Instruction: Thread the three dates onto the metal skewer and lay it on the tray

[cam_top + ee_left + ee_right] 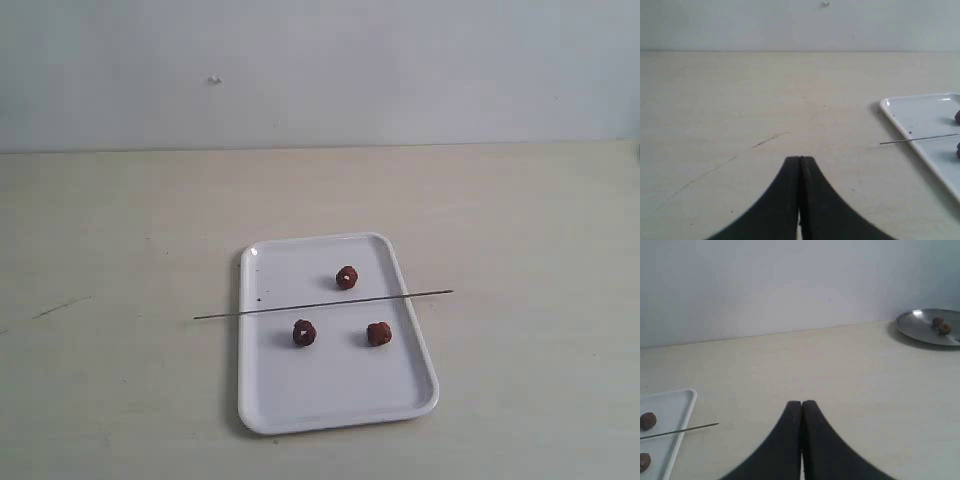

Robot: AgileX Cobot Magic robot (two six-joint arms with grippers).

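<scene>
The white tray lies on the table with three dates on it: one at the back, one front left, one front right. The metal skewer rests across the tray, both ends sticking out past its rims. Neither arm shows in the exterior view. My left gripper is shut and empty above bare table, with the skewer's end and the tray's corner off to its side. My right gripper is shut and empty too, the skewer's tip beside it.
A round metal plate holding two small brown lumps sits far off near the wall in the right wrist view. Thin dark scratches mark the tabletop near the left gripper. A pale wall bounds the table at the back.
</scene>
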